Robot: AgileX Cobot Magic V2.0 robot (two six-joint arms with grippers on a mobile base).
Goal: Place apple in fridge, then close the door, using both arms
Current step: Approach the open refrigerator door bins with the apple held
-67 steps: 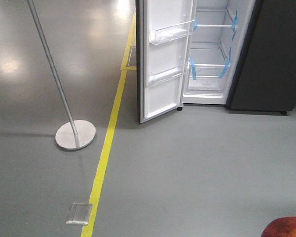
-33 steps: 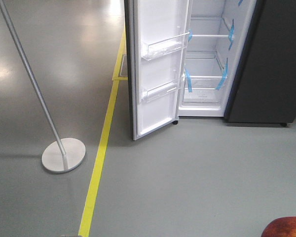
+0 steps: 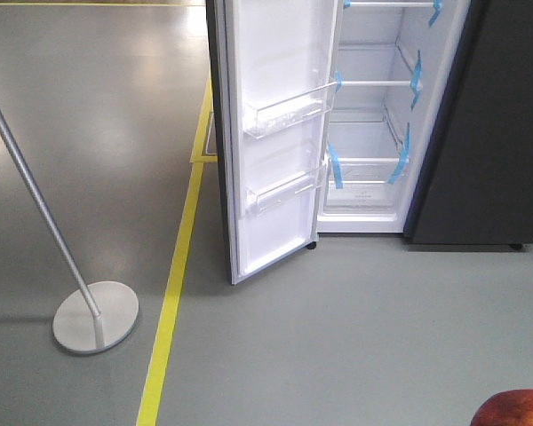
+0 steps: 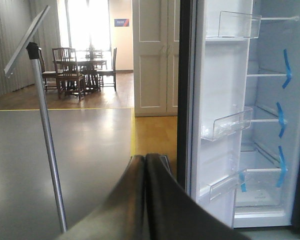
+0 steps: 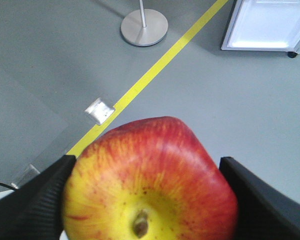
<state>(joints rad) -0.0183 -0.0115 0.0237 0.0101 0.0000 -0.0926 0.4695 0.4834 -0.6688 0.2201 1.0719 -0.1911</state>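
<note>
The red and yellow apple (image 5: 150, 180) fills the right wrist view, and my right gripper (image 5: 147, 187) is shut on it, one black finger on each side. Its red top also peeks in as the apple (image 3: 513, 410) at the front view's bottom right corner. The fridge (image 3: 373, 115) stands ahead with its white inside and blue tape strips showing. Its door (image 3: 275, 133) is swung wide open to the left, clear bins facing me. My left gripper (image 4: 145, 162) is shut on nothing, its fingers pressed together, pointing toward the fridge door (image 4: 222, 115).
A metal pole on a round base (image 3: 96, 316) stands on the grey floor to the left. A yellow floor line (image 3: 171, 302) runs up to the fridge. A dark cabinet (image 3: 497, 124) adjoins the fridge's right side. White panelled doors (image 4: 155, 55) and a dining table lie behind.
The view has moved forward toward the fridge: fridge and door appear larger and nearer, the pole base has slid left and down, the floor plate has left the frame. The apple stays held.
</note>
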